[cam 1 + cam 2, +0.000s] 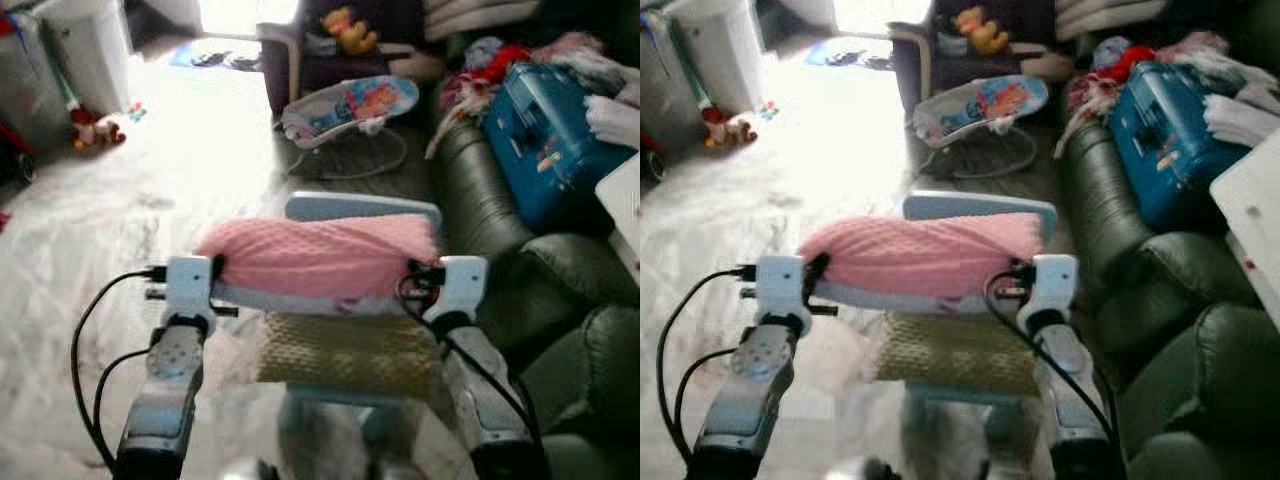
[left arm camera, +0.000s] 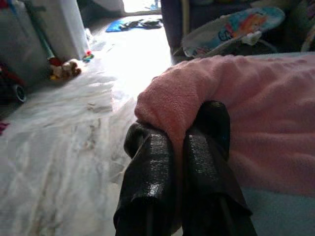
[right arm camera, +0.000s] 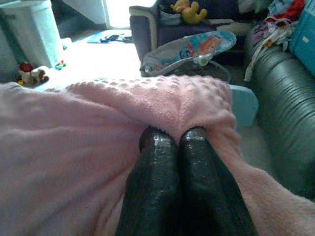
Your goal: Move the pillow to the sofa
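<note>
A pink fuzzy pillow [image 1: 320,255] with a light blue underside hangs in the air in front of me, held at both ends. My left gripper [image 1: 215,270] is shut on its left end, and the black fingers [image 2: 150,162] pinch a fold of pink fabric. At the other end my right gripper [image 1: 412,272] is shut on the pillow in the same way [image 3: 178,135]. A tan knitted piece [image 1: 345,350] lies on a light blue chair below the pillow. The dark green leather sofa [image 1: 500,240] stands close by on my right.
A blue suitcase [image 1: 545,135] and heaped clothes [image 1: 500,55] fill the sofa's far end, and a white board [image 1: 622,205] leans in at the right edge. Ahead are a baby bouncer [image 1: 350,110] and an armchair [image 1: 300,50]. A white bin [image 1: 95,45] and toys [image 1: 98,130] stand far left.
</note>
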